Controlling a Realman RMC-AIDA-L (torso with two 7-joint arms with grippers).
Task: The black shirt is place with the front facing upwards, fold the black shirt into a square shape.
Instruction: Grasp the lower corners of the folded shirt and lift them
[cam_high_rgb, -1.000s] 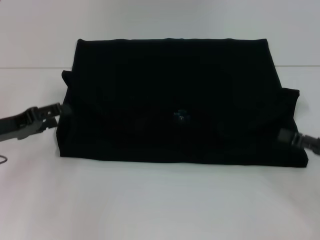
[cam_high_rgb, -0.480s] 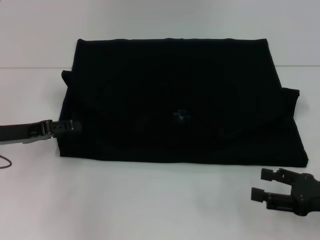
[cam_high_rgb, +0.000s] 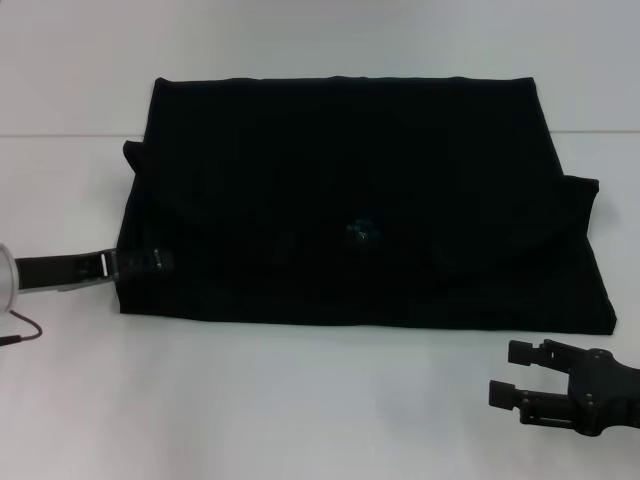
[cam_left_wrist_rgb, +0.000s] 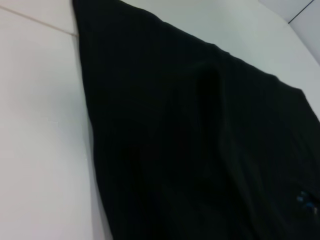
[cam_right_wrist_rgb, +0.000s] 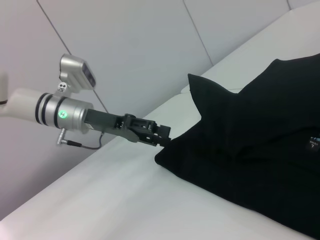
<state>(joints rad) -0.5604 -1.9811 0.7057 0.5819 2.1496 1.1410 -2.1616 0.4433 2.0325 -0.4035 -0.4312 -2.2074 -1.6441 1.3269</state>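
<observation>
Black shirt (cam_high_rgb: 350, 200), one; left hand (cam_high_rgb: 150, 262) grips its corner; right hand (cam_high_rgb: 518, 372) wide.

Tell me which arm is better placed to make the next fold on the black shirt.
Probably the left. The left gripper is at the black shirt's near-left corner, while the right gripper hangs open over the bare table, clear of the cloth.

Bright, even light (soft blur throughout); the black shirt (cam_high_rgb: 360, 200) shows no detail.
</observation>
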